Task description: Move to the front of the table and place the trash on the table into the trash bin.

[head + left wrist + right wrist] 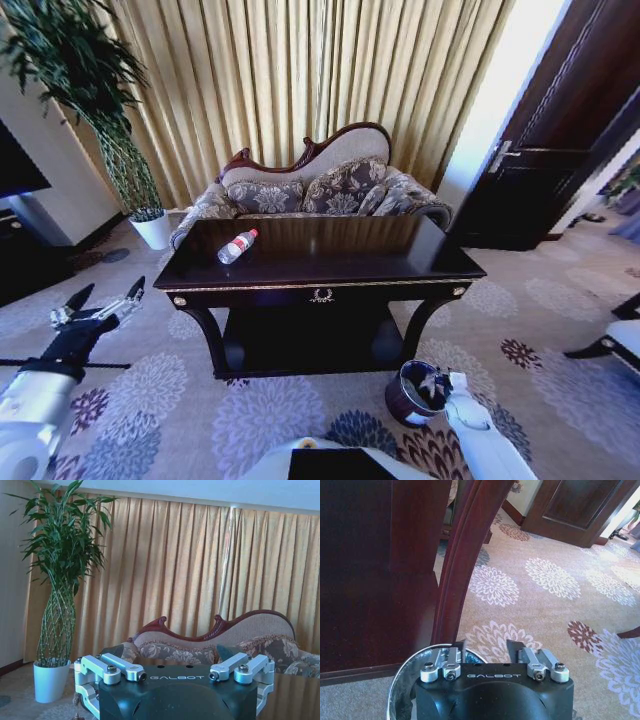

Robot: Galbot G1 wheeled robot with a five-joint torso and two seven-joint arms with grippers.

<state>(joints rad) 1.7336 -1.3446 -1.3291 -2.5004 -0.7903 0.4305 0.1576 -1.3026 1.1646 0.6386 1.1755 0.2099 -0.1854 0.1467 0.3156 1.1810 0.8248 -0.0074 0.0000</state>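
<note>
Head cam gives the whole layout: the table [320, 265] sits dead ahead with a sofa [320, 185] behind it, and the bottle [237, 246] is lying on its side on the tabletop, toward the left rear part. That's the one bit of trash I can make out up there. The bin [412, 392] stands on the carpet [180, 400] just off the table's front right leg, and the right gripper [445, 385] is right over its rim.

The right wrist cam adds the close-up: the fingers [455, 649] are spread fairly wide with nothing between them, hanging over the bin's shiny rim [407, 667], with the curved table leg [465, 555] just beyond. Can't really tell what's inside the bin from either view, it's dark in there.

The left gripper [98, 298] is held out over the carpet left of the table, well away from it, jaws open and empty. Its wrist cam looks over the open fingers [122, 669] at curtains [200, 565], sofa and a potted plant [57, 605].
</note>
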